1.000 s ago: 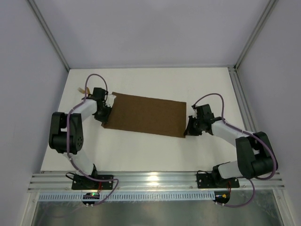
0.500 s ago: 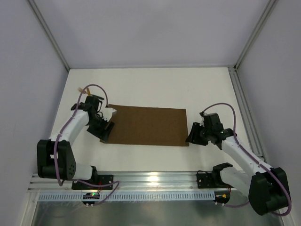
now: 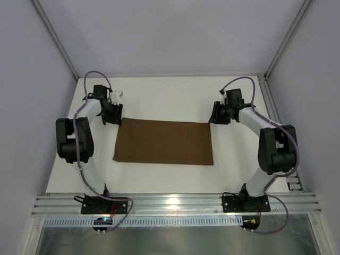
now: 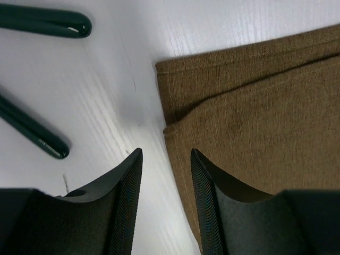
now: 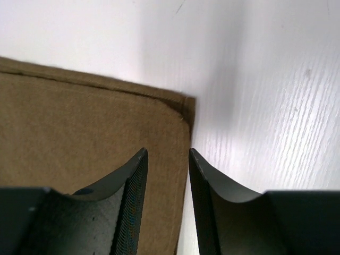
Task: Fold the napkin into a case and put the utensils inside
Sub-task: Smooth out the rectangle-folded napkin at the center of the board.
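Observation:
The brown napkin lies flat on the white table as a folded oblong, its long side running left to right. My left gripper hovers at its far left corner, jaws open and empty. In the left wrist view the gripper hangs over the napkin edge, where two stacked layers show. Two dark handles of the utensils lie on the table just left of it; their heads are out of view. My right gripper is open over the far right corner, and its jaws straddle the napkin edge.
An aluminium rail runs along the near edge, behind both arm bases. Grey walls and metal frame posts close in the table on three sides. Bare white table stretches beyond the napkin.
Both grippers were shut on the napkin's ends, then opened and let go. The napkin now lies straighter and a little nearer. Both arms have swung back to its far corners.

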### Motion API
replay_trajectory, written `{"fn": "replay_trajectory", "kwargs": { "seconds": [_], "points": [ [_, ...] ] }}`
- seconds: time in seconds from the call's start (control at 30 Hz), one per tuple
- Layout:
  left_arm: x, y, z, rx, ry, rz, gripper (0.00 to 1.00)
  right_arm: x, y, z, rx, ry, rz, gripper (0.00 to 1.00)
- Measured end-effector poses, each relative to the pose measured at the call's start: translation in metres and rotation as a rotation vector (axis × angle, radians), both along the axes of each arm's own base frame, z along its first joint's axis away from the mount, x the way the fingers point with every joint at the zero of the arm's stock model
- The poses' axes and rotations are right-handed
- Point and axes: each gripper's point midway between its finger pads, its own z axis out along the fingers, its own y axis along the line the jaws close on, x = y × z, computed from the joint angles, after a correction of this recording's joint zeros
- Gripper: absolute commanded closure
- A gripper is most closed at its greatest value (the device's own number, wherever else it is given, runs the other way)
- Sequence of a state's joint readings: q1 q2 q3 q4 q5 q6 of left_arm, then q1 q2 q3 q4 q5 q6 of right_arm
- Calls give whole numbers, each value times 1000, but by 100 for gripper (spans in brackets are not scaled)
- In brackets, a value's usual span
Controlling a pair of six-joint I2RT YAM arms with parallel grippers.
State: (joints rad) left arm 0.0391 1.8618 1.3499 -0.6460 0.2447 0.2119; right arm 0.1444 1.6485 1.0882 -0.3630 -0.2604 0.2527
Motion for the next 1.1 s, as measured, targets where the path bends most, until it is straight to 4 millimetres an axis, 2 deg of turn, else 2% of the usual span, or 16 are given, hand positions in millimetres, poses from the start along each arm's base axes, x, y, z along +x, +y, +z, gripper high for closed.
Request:
{"fn": "replay_trajectory", "kwargs": {
  "seconds": [0.13, 0.3, 0.57, 0.7, 0.9, 1.0, 1.03, 1.1],
  "points": [
    [7, -3, -21, -18, 32, -11, 55, 11, -4, -20, -27, 32, 22, 60],
    [9, -4, -34, -23, 47, -16, 55, 12, -3, -31, -32, 49, 43, 60],
    [19, -8, -34, -42, 12, -30, 64, 14, 0, -39, -24, 53, 59, 61],
    [21, -10, -35, -52, -3, -39, 71, 17, 4, -41, -4, 45, 71, 68],
    [23, -11, -35, -56, -18, -46, 82, 17, 9, -59, 18, 81, 81, 79],
    [23, -11, -35, -55, -20, -53, 77, 18, 9, -58, 21, 76, 81, 81],
    [23, -11, -35, -53, -20, -56, 70, 18, 10, -58, 23, 75, 83, 80],
    [23, -12, -35, -57, -22, -65, 65, 18, 10, -57, 27, 74, 85, 80]
  ]
}}
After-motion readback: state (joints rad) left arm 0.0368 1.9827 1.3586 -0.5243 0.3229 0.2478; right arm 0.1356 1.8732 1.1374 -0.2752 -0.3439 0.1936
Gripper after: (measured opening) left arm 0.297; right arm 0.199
